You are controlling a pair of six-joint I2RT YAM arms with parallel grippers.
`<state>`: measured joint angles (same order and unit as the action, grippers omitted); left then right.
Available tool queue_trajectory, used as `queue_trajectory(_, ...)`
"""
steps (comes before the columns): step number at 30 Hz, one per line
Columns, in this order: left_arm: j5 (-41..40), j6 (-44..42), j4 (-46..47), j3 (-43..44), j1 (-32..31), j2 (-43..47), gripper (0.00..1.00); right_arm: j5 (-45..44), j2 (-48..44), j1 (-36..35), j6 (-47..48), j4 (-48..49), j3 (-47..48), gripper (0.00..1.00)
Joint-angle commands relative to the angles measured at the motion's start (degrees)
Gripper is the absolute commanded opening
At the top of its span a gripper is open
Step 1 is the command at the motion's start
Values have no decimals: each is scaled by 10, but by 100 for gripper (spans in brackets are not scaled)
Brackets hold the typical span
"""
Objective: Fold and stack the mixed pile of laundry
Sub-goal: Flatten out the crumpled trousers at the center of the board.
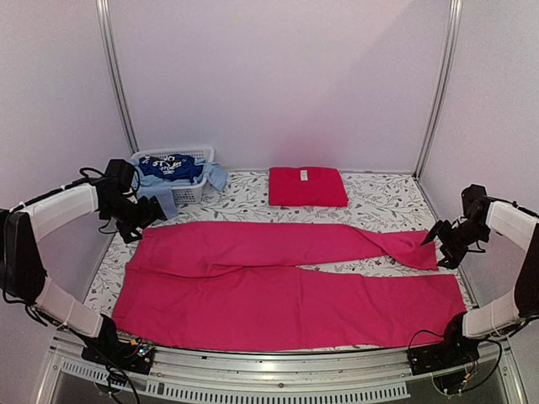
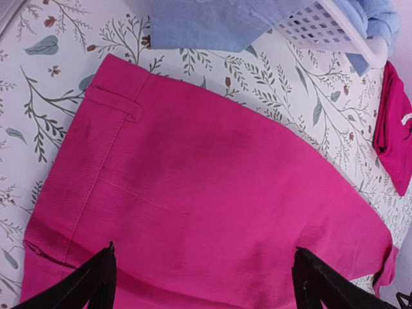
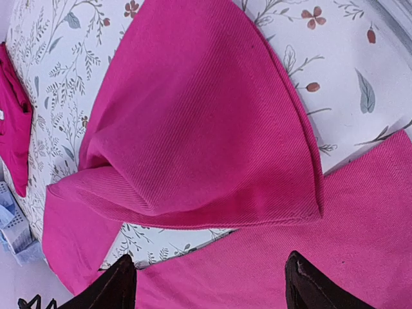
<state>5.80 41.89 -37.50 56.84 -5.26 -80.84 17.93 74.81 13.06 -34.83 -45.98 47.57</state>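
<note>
Pink-magenta trousers (image 1: 286, 282) lie spread flat across the table, waistband at the left, both legs running right; they also show in the left wrist view (image 2: 206, 193) and the right wrist view (image 3: 206, 129). A folded red garment (image 1: 307, 186) lies at the back centre. A dark blue white-printed piece (image 1: 171, 167) and light blue cloths (image 1: 158, 197) are in and over the basket. My left gripper (image 1: 137, 220) is open and empty above the waistband's far corner. My right gripper (image 1: 440, 244) is open and empty above the far leg's hem.
A white slatted basket (image 1: 190, 193) stands at the back left. The table has a leaf-printed cover (image 1: 383, 202). Metal frame posts (image 1: 116, 76) and white walls close in the back and sides. The table's front rail (image 1: 269, 370) runs along the near edge.
</note>
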Motion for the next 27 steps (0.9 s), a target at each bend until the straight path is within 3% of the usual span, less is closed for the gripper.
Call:
queue_trajectory(1, 2, -4, 17, 30, -5, -18, 94, -26, -27, 17, -74, 10, -21, 74)
queue_trajectory(4, 0, -7, 16, 42, -5, -26, 94, -25, -33, 33, -90, 18, -41, 68)
queue_trajectory(12, 0, -17, 18, 66, -5, -48, 94, -41, -5, 36, -123, 59, -57, 65)
queue_trajectory(17, -2, -20, 20, 82, -5, -60, 95, -6, 43, 37, -143, 94, -63, 47)
queue_trajectory(22, -8, -30, 20, 97, -5, -70, 95, -16, 46, 38, -159, 101, -61, 42)
queue_trajectory(25, -9, -36, 20, 106, -4, -77, 95, -9, 43, 39, -165, 100, -62, 28)
queue_trajectory(27, -9, -39, 20, 113, -4, -81, 95, -1, 32, 42, -173, 93, -67, 31)
